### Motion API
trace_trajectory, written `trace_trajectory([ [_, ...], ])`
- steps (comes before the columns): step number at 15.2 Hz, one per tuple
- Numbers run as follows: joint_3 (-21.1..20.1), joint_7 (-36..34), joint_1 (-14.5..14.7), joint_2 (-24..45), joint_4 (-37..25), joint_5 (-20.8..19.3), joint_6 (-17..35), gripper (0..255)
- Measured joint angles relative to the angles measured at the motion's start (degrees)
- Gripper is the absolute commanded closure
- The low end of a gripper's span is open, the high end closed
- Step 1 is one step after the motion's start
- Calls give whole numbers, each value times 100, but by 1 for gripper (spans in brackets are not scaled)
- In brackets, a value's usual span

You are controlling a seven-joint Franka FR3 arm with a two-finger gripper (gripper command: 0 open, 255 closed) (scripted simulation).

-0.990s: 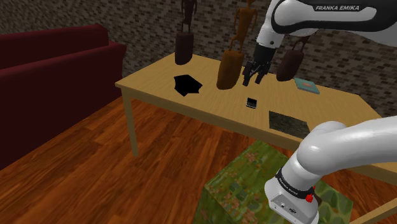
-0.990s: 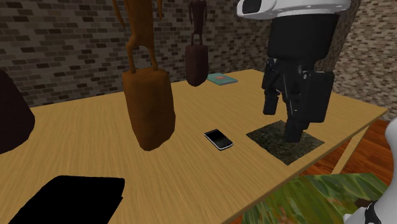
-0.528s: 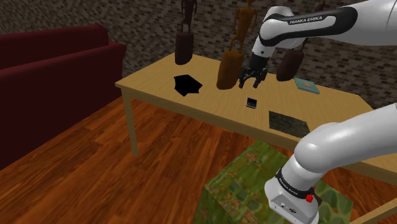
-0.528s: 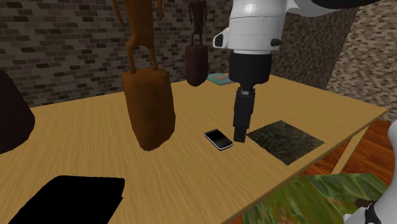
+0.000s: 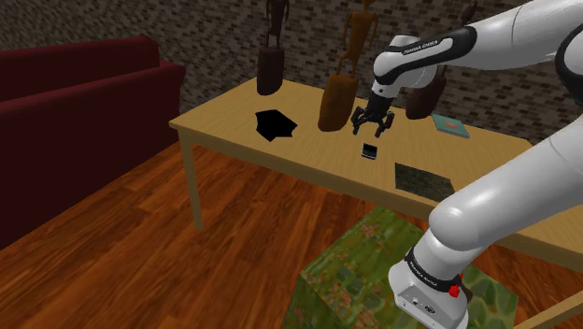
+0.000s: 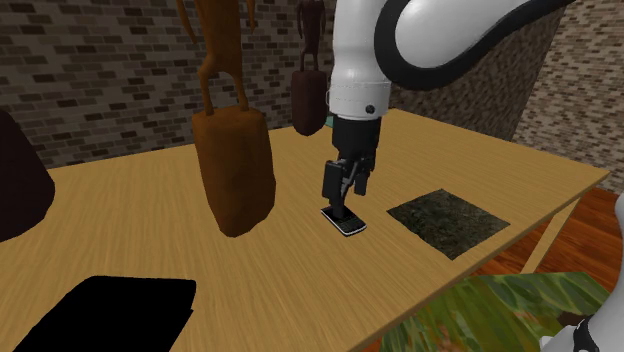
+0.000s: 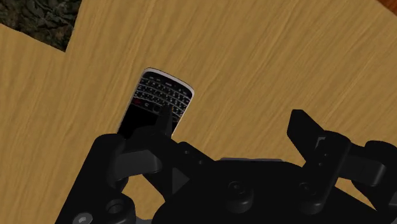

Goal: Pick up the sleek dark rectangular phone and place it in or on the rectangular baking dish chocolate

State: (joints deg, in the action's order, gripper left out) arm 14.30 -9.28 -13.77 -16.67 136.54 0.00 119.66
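In the approach step, the spread gripper hangs just over the phone mid-table; next it should centre, lower and close.

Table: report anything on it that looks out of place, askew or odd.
Nothing spilled or damaged. The phone lies flat on the table. One oddity: the open gripper hangs off-centre, one finger over the phone, the other over bare wood.
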Motion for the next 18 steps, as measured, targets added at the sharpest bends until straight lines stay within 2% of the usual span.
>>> trace_trajectory([
  [8, 464, -491, -437, 1076, -303, 221, 763, 0],
  [15, 498, -436, -441, 1490, -105, 414, 1350, 0],
  [18, 499, -412, -441, 1538, -63, 442, 1439, 0],
])
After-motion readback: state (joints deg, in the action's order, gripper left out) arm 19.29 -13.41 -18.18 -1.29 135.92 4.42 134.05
